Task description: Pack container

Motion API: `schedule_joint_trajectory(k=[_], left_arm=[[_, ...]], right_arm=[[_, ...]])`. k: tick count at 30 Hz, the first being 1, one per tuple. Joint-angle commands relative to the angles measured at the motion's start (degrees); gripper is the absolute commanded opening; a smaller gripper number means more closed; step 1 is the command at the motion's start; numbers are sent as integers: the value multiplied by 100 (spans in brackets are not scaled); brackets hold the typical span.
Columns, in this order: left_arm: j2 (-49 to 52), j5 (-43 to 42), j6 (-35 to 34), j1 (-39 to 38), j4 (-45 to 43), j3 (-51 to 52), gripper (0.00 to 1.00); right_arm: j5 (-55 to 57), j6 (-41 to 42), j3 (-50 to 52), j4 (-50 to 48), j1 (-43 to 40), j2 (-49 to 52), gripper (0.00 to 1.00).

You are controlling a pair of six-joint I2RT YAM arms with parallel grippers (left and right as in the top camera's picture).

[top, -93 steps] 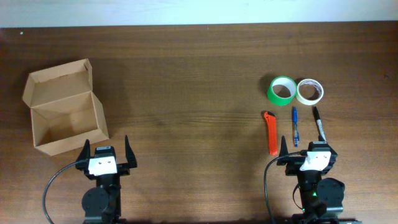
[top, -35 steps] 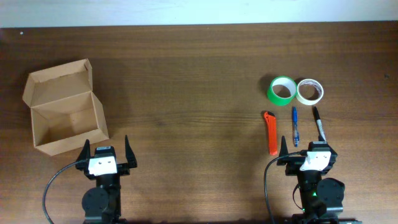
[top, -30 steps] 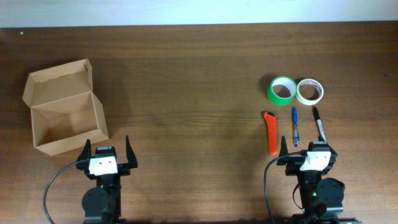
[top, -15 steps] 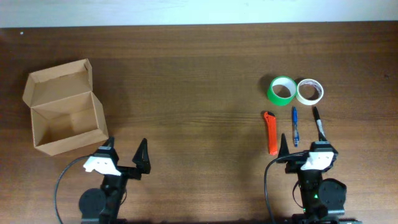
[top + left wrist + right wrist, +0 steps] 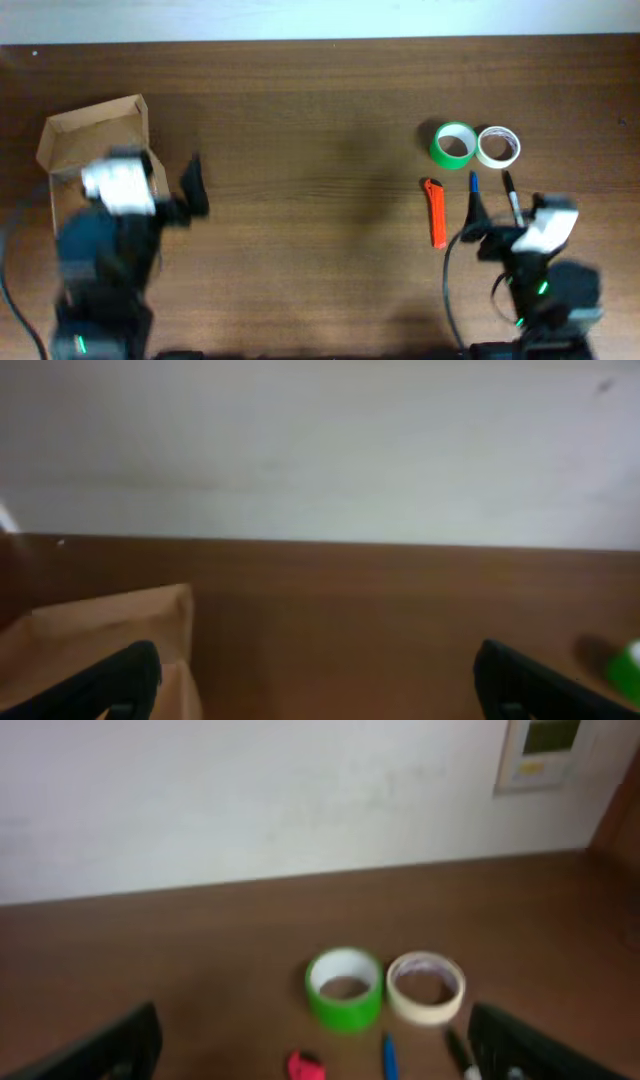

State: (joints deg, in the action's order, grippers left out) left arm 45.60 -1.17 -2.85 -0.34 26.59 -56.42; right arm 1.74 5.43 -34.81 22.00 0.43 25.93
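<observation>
Both spread wide, empty, touching nothing: left claw point(image 5: 320, 682) by the box point(image 5: 95, 135), right claw point(image 5: 315, 1050) facing green tape point(image 5: 345, 985) and cream tape point(image 5: 425, 988). The box sits at the left of the worktop point(image 5: 300, 120), flap up, partly hidden by the blurred left arm.

Wooden table point(image 5: 320, 110) — things at both ends
Container point(image 5: 95, 130) left; right — green tape point(image 5: 452, 146), cream tape point(image 5: 498, 146), orange cutter point(image 5: 436, 212), blue pen point(image 5: 472, 182), black marker point(image 5: 512, 197).
</observation>
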Motion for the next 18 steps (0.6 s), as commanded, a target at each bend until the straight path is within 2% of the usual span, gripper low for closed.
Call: schedule_joint_trajectory(k=[1,5,10,14,18], left_arm=[[1355,203,376,122,601,-1432,100],[2782,186,378,205,1705,-3018,100],[3718,114,376,205,2422,-3882,99],[3982,114,378,205,2599,-3906,99],[4131,120,452,216,2822,-3904,100]], right_arm=[[354,-203,-1631,649,-33,1370,99],[527,-203,-3628,1961,-354,3121,99],[273,-201,-5246,3268,-811,4857,99],[205,-199,-5630,3849,-1019,5654,99],[-48,-136,-5624,4048,-1346,5987,99]])
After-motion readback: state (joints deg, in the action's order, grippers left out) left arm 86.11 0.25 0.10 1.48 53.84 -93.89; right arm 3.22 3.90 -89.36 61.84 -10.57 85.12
